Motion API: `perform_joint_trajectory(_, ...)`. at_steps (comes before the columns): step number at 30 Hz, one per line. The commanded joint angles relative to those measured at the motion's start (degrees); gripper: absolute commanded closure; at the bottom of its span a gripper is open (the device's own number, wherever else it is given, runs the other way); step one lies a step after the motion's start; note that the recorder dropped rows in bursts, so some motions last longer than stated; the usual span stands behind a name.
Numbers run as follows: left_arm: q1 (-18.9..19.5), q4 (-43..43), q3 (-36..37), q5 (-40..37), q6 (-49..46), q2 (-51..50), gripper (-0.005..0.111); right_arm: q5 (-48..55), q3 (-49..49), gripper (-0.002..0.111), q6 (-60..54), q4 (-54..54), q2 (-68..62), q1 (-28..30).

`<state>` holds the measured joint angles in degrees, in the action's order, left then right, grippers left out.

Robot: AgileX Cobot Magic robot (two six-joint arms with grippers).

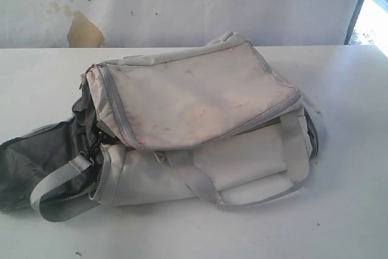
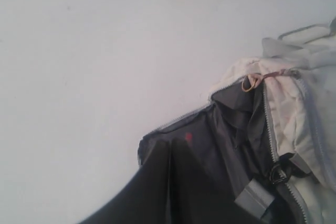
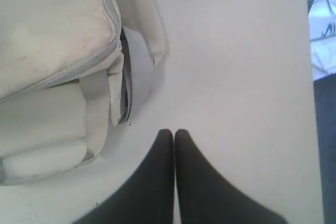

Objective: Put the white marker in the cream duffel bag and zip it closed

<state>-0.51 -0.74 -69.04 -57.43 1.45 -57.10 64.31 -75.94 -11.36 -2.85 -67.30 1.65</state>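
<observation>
Two pairs of jaws were together, the right gripper (image 3: pixel 174 134) above the tabletop (image 1: pixel 345 210) just beside the cream duffel bag (image 1: pixel 200 98), whose limp, light fabric (the white marker showed nowhere) would likely bunch, so its dark zipper pull (image 2: pixel 276 172) at the gaping end looked the firmest hold.

The soft cream fabric duffel bag (image 1: pixel 200 95) had faint pink stains, grey zippers (image 1: pixel 118 104), grey straps (image 1: pixel 54 189) and dark grey lining (image 1: pixel 36 156).

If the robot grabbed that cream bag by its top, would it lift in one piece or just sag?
Probably sag: the cream duffel bag lies crumpled, its dark lining spilling out limp. Likely light too, as its sides look collapsed.
</observation>
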Motion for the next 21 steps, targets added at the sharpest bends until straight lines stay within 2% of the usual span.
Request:
perform_joint_trajectory(1,-0.2,-1.9,0.0,0.5,-0.1,8.7,0.107,-0.1,0.1,0.108,-1.5,0.4,9.8,0.4)
perform_joint_trajectory(5,-0.2,-4.5,0.0,0.4,-0.1,17.6,0.107,-0.1,0.1,0.108,-1.5,0.4,17.7,0.4)
perform_joint_trajectory(12,-0.2,-4.2,0.0,-1.3,0.0,29.9,0.107,3.1,0.1,0.108,-1.2,0.0,31.2,0.4)
perform_joint_trajectory(21,-0.2,-4.5,0.0,-4.2,0.0,42.3,0.107,2.8,0.1,0.108,2.0,1.4,45.2,0.4)
